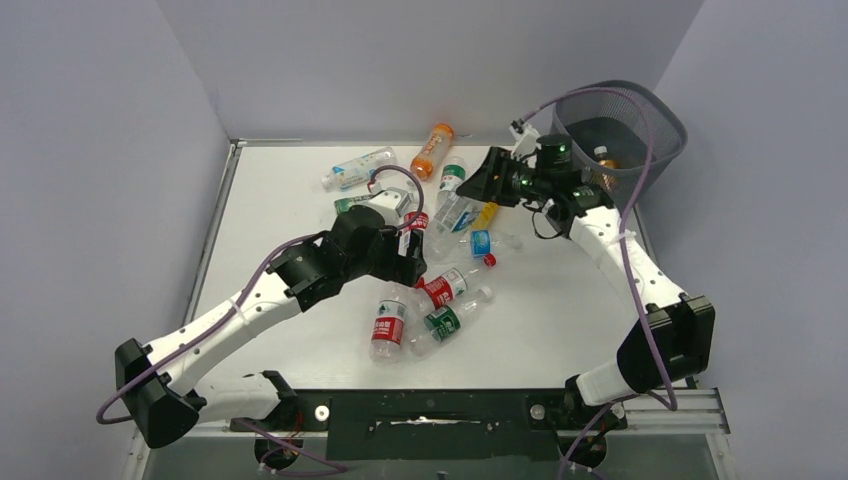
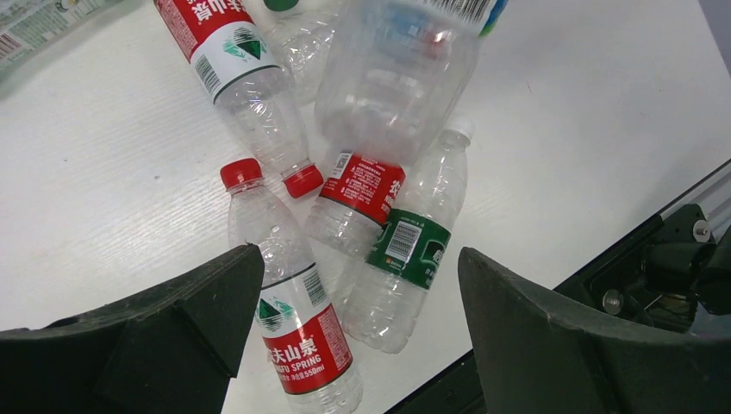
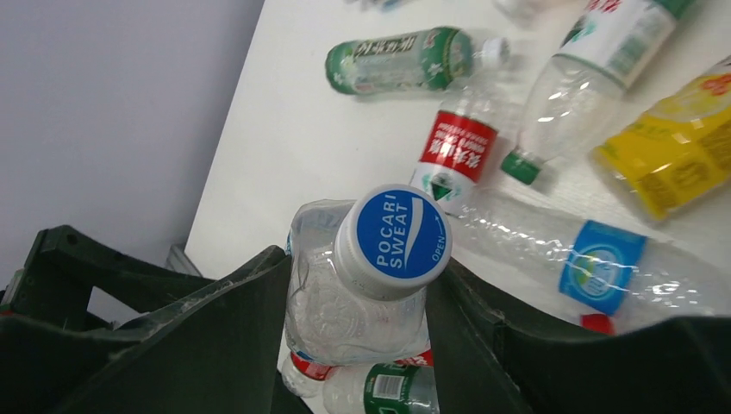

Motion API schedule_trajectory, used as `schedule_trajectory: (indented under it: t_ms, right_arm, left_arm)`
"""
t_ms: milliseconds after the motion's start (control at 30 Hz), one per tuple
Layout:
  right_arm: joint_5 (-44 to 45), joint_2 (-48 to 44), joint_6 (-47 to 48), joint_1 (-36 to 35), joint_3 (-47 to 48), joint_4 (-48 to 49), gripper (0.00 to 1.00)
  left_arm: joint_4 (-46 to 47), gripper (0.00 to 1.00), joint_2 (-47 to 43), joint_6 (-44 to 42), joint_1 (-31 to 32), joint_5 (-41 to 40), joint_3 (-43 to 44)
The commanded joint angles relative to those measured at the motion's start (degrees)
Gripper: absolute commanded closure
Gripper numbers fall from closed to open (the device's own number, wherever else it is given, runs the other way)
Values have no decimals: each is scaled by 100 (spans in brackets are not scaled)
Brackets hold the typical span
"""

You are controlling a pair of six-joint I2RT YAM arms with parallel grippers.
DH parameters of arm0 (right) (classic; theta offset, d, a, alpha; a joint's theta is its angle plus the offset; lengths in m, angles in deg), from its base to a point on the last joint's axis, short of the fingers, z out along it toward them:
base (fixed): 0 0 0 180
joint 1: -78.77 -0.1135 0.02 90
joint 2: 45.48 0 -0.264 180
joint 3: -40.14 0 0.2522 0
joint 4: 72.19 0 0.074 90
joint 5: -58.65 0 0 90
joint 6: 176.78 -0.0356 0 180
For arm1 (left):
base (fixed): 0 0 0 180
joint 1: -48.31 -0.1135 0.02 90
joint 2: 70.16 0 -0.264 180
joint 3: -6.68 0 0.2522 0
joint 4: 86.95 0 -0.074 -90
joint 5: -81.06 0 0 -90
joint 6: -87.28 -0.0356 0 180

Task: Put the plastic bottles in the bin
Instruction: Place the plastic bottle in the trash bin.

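The left gripper (image 2: 360, 259) is held with its fingers (image 2: 181, 332) wide apart and nothing between them, above a cluster of the plastic bottles on the white worktop (image 1: 560, 320). Directly below the gap, a red-capped bottle (image 2: 289, 302) with a red label is seen lying just beside a green-labelled bottle (image 2: 403, 259). A second red-labelled bottle (image 2: 358, 194) is partly covered by the green-labelled one. Past the fingertips, a larger clear bottle (image 2: 396, 73) is seen close to the lens, and whether it rests on the others cannot be told.

The right gripper (image 3: 358, 297) is clamped on a clear bottle with the blue cap (image 3: 379, 259), its two fingers pressed against the bottle's sides below the shoulder, the cap turned toward the wrist camera. Beyond that gripper, a blue-labelled bottle (image 3: 595, 259), a yellow bottle (image 3: 672, 147), a green-capped bottle (image 3: 586, 78) and a green-wrapped bottle (image 3: 405, 59) are spread on the worktop.

From above, the bin (image 1: 668, 112) is seen behind the right gripper's wrist, off the worktop's far corner, with one brownish bottle (image 1: 605, 160) visible inside it. An orange bottle (image 1: 433, 150) lies ahead of the right gripper near the far wall.
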Motion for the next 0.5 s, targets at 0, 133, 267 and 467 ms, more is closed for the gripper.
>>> schedule_trajectory:
  t_ms: [0,133,267,467]
  right_arm:
    - [238,-188,548,407,841,-507,60]
    - [479,-195,880,784,1573,-1042,60]
    - [586,-206,1124,1303,2436,-1469,59]
    - [120,-349,840,2622,3066,-1132,57]
  left_arm:
    - [56,16,-297,-98,-8,-113,300]
    - [51,16,-349,-115,-23,-123,290]
    - [48,15,-302,-111,-35,-94,277]
    - [123,15,-281,-75,-37,-50,181]
